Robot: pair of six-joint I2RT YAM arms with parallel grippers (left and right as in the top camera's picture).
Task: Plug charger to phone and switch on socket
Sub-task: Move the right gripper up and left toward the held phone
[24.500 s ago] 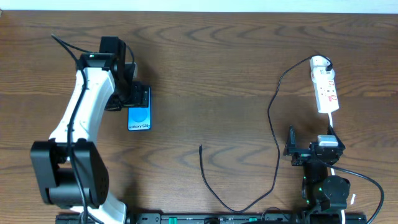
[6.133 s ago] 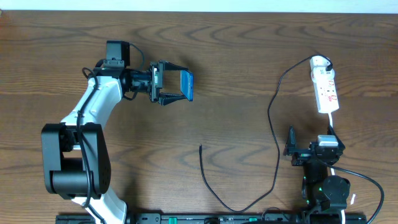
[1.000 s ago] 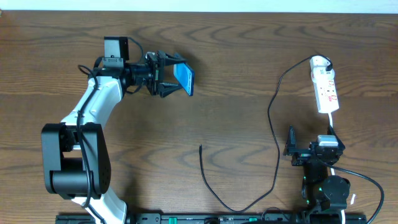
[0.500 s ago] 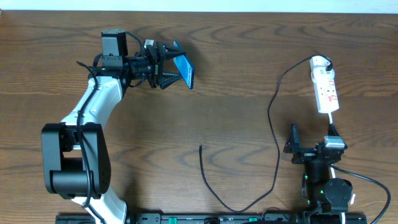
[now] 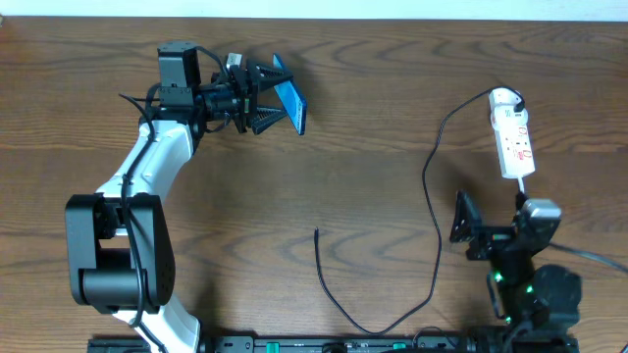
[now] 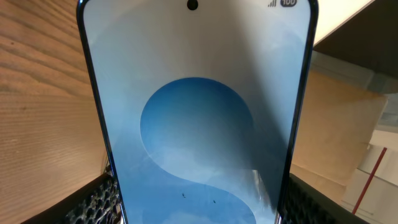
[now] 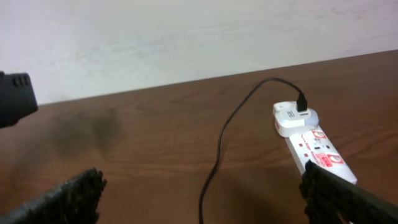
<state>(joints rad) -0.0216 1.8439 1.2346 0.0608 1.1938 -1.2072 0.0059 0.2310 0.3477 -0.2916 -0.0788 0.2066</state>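
Left end effector [image 5: 259, 94] pinches the phone [image 5: 290, 106], tilted over the bench [image 5: 353, 147]. Right end effector [image 5: 489, 230] stands spread wide near the socket [image 5: 512, 134], where the charger [image 5: 432, 211] is plugged.

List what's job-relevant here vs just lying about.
Job:
- phone, held off the table in the left gripper
- charger
- socket

Lying about:
- nothing loose; just the table and the back wall
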